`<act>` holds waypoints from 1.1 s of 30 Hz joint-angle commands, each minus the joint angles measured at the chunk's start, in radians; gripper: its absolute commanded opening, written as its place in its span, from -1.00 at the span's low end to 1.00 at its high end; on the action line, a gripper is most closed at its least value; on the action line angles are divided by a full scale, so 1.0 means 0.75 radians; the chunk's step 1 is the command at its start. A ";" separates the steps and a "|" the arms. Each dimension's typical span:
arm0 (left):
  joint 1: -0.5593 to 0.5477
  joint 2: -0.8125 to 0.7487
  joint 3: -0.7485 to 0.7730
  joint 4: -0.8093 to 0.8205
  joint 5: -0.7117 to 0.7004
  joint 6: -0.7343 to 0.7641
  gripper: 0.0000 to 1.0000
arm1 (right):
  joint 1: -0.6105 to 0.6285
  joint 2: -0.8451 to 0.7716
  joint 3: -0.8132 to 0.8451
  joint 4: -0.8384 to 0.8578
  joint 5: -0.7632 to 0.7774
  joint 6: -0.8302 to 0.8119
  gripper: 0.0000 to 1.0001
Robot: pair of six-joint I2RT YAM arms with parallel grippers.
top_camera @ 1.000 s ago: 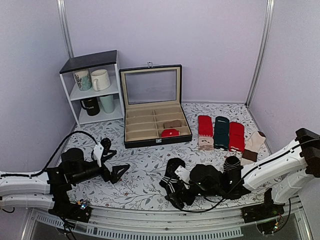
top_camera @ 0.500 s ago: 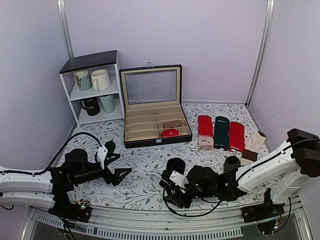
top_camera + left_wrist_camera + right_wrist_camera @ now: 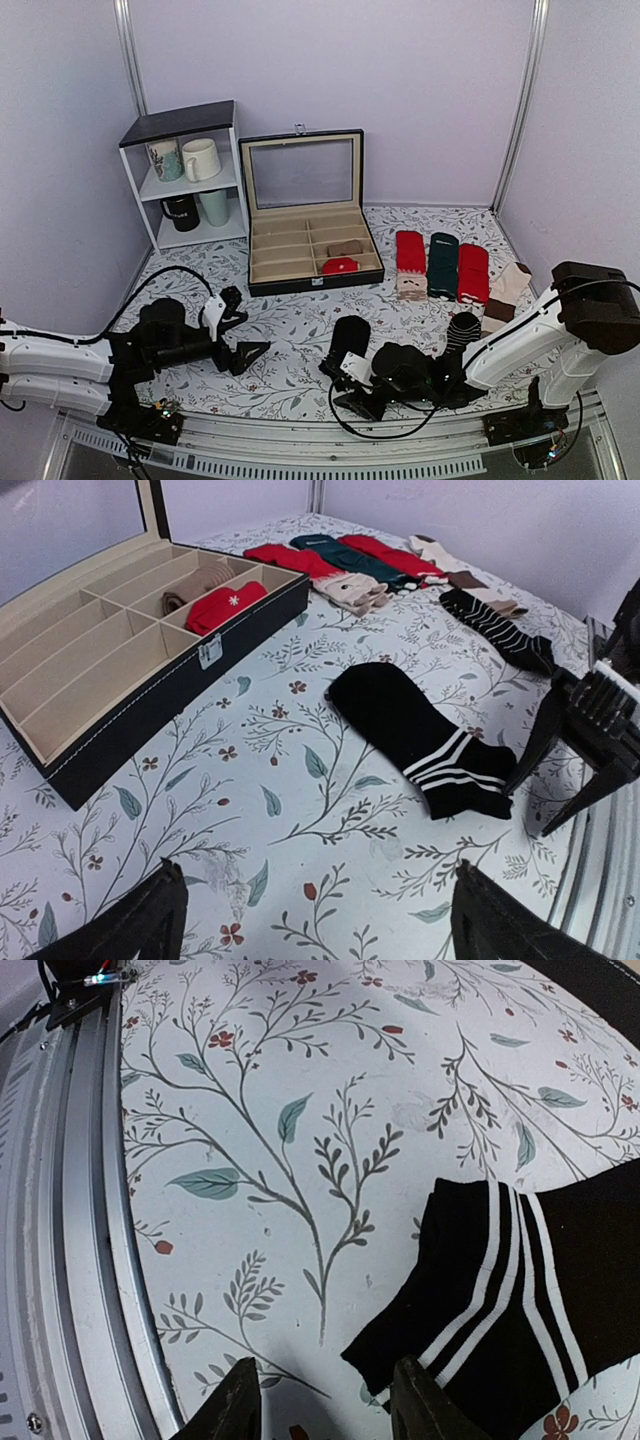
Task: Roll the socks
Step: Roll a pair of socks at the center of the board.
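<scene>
On the desk (image 3: 290, 330), a shelf rack (image 3: 185, 125) holding mugs (image 3: 200, 158) stands back left, with an open compartment case (image 3: 310, 250) to its right. A row of socks (image 3: 440, 262) lies right of the case. Nearer, an ankle sock (image 3: 350, 335) lies between the left claw (image 3: 247, 322) and a striped sock (image 3: 462, 330). The right claw (image 3: 347, 398) sits at the ankle sock's near end.

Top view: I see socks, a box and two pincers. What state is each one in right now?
Black banded sock: lying flat, not rolled.
Box: lid open.
Red sock in box: rolled up, sitting in one compartment.
Striped sock: lying flat, not rolled.
Left pincer: open, holding nothing.
Right pincer: open, at the banded sock's cuff, not gripping it.
</scene>
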 commanded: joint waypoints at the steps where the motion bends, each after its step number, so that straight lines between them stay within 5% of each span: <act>1: -0.026 0.022 0.029 0.041 0.005 0.016 0.84 | 0.007 0.064 -0.018 0.062 0.035 -0.004 -0.10; 12: -0.038 0.055 0.035 0.055 -0.002 0.022 0.84 | 0.008 -0.156 -0.031 0.021 0.089 -0.045 -0.11; 33: -0.057 0.155 0.041 0.100 -0.006 0.027 0.83 | -0.035 0.043 0.028 0.120 0.054 -0.168 -0.10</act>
